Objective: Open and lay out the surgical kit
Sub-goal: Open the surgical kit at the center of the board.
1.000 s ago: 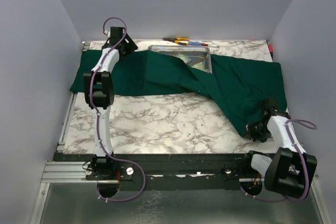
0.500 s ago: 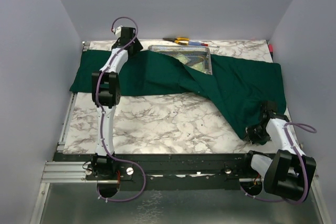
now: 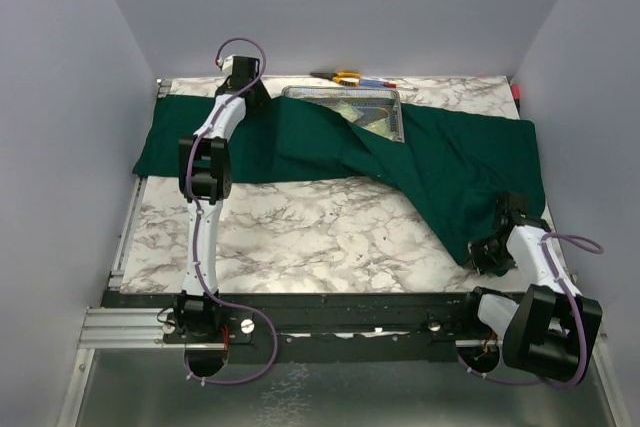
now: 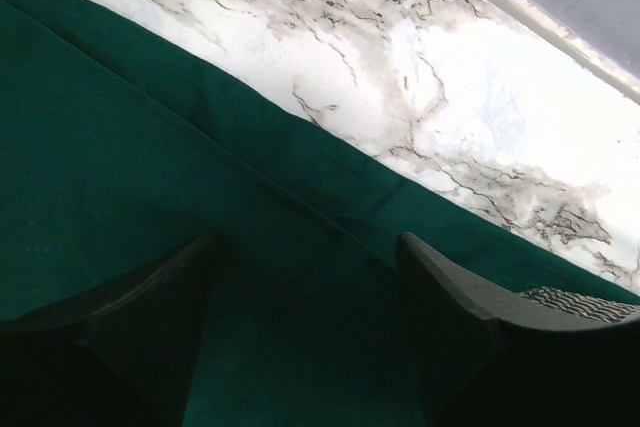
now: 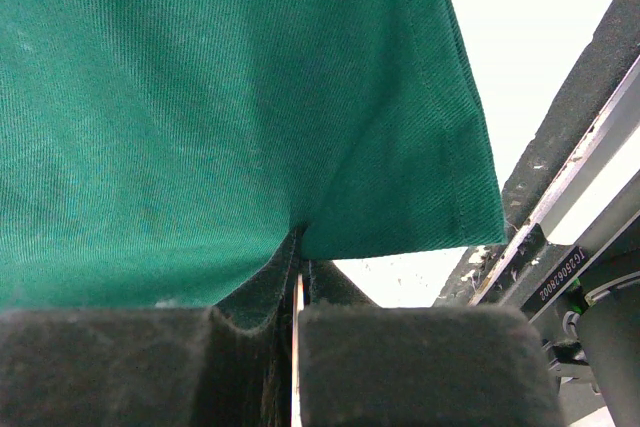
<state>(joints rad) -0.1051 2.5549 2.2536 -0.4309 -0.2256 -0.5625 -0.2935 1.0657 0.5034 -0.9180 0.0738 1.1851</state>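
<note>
The dark green cloth wrap (image 3: 300,142) lies spread across the back of the marble table and runs down to the near right. It half covers the steel wire-mesh tray (image 3: 345,102) at the back centre. My left gripper (image 3: 250,97) is open, low over the cloth's back edge just left of the tray; its view shows cloth (image 4: 150,177) between the spread fingers (image 4: 450,297) and a bit of mesh (image 4: 575,299). My right gripper (image 3: 487,247) is shut on the cloth's near right corner (image 5: 300,147). The packets and instruments cannot be made out.
A yellow-handled tool (image 3: 340,76) and red and blue pens (image 3: 377,82) lie behind the tray at the back edge. Grey walls close in the left, back and right. The black frame rail (image 3: 330,304) runs along the near edge, also in the right wrist view (image 5: 570,177).
My left gripper has moved down toward the cloth's back edge. My right gripper has stayed shut on the cloth corner, shifting only slightly.
</note>
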